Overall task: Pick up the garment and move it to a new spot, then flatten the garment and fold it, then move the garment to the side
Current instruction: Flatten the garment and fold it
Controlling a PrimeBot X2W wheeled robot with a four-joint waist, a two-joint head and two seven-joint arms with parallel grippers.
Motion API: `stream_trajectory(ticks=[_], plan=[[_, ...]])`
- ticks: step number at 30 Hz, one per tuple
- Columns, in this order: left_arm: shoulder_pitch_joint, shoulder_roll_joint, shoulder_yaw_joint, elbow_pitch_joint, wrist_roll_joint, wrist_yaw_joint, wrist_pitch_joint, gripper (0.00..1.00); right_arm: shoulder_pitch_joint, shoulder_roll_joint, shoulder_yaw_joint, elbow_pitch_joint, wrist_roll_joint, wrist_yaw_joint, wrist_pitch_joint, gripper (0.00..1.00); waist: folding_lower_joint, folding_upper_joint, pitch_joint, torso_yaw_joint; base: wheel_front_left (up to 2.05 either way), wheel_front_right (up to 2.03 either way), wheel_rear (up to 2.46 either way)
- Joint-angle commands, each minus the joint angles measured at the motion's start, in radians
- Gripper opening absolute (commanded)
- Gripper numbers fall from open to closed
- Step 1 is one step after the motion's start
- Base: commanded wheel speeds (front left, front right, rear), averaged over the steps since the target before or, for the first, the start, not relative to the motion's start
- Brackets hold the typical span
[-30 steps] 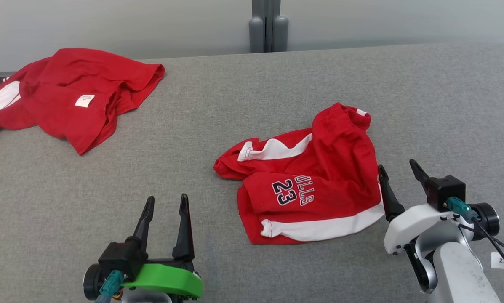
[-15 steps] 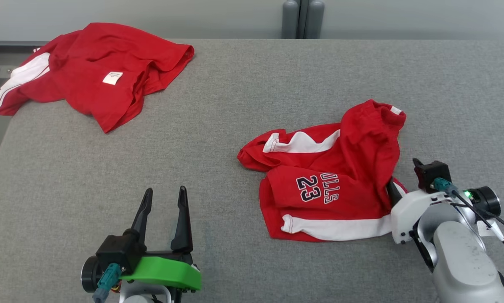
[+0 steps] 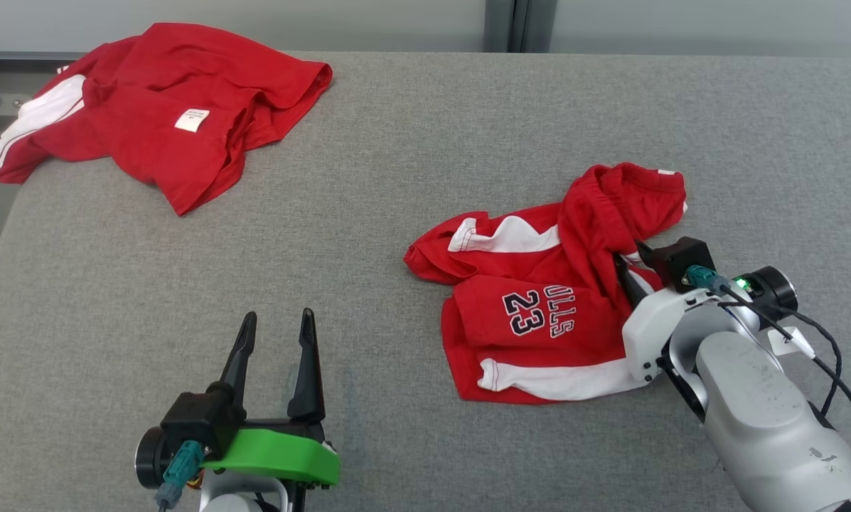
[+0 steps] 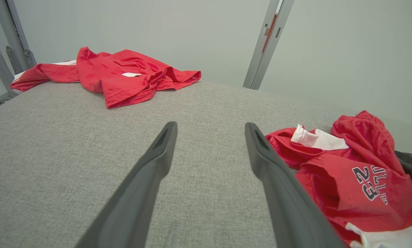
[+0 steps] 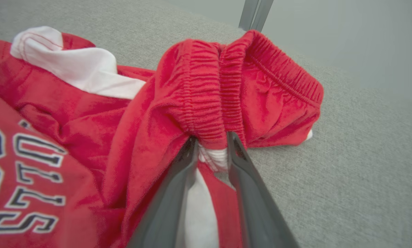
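The shorts (image 3: 539,313) lie crumpled on the grey bench (image 3: 397,213), right of its middle. They are red with white panels, and a dark "23" (image 3: 521,313) beside the letters "ULLS" faces up on the near fold. A white stripe (image 3: 553,377) runs along the near hem. The elastic waistband (image 5: 206,86) is bunched into a raised hump at the far right end of the heap.

The right gripper (image 5: 211,139) meets the shorts (image 5: 88,113) at that hump. Its jaws are still part open and closing on a gather of waistband, with red ribbed cloth and a bit of white lining between the tips. In the head view the right gripper (image 3: 631,264) reaches in from the lower right, its tips buried in the cloth.

The left gripper (image 3: 278,316) hovers at the lower left, well apart from the shorts, its jaws spread and holding nothing. In the left wrist view, bare grey bench shows between the tips of the left gripper (image 4: 211,125), and the shorts (image 4: 357,179) lie off to one side.

A second red garment, a shirt (image 3: 176,99) with a small white tag (image 3: 192,120), lies rumpled at the far left corner of the bench, well apart from the shorts. A grey post (image 3: 512,25) stands behind the far edge.
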Motion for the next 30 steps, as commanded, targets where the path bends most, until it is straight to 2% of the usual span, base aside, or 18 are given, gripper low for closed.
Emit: stream_trajectory(ticks=[1, 2, 7, 15, 21, 30], plan=[[-0.017, 0.002, 0.001, 0.001, 0.009, -0.002, -0.001, 1.00, -0.020, -0.010, 0.012, 0.012, 0.015, -0.002, -0.010, 0.06, 0.0000, 0.0000, 0.001, -0.001, 0.00, 0.00, 0.00], [-0.017, 0.002, 0.002, 0.000, 0.009, -0.001, -0.001, 1.00, -0.028, -0.014, 0.022, 0.020, 0.026, -0.002, -0.017, 0.00, 0.0000, 0.0000, 0.001, -0.003, 0.00, 0.00, 0.00], [-0.008, 0.002, 0.012, 0.000, 0.007, 0.005, -0.001, 1.00, -0.032, -0.026, -0.002, 0.036, 0.065, -0.002, -0.039, 0.00, 0.0000, 0.0000, -0.011, -0.027, 0.00, 0.00, 0.00], [0.016, 0.002, 0.015, -0.003, 0.000, 0.006, -0.001, 1.00, 0.065, -0.040, -0.162, -0.012, 0.092, -0.002, -0.019, 0.00, 0.0000, 0.0000, -0.041, -0.096, 0.00, 0.00, 0.00], [0.014, 0.002, 0.010, -0.008, -0.006, 0.008, -0.001, 1.00, 0.194, -0.049, -0.270, -0.142, 0.105, -0.002, 0.085, 0.00, 0.0000, 0.0000, -0.039, -0.130, 0.00, 0.00, 0.00], [0.000, 0.002, 0.011, -0.002, -0.010, 0.009, -0.001, 1.00, 0.312, -0.038, -0.323, -0.325, 0.122, -0.002, 0.207, 0.00, 0.0000, 0.0000, -0.032, -0.136, 0.00, 0.00, 0.00]])
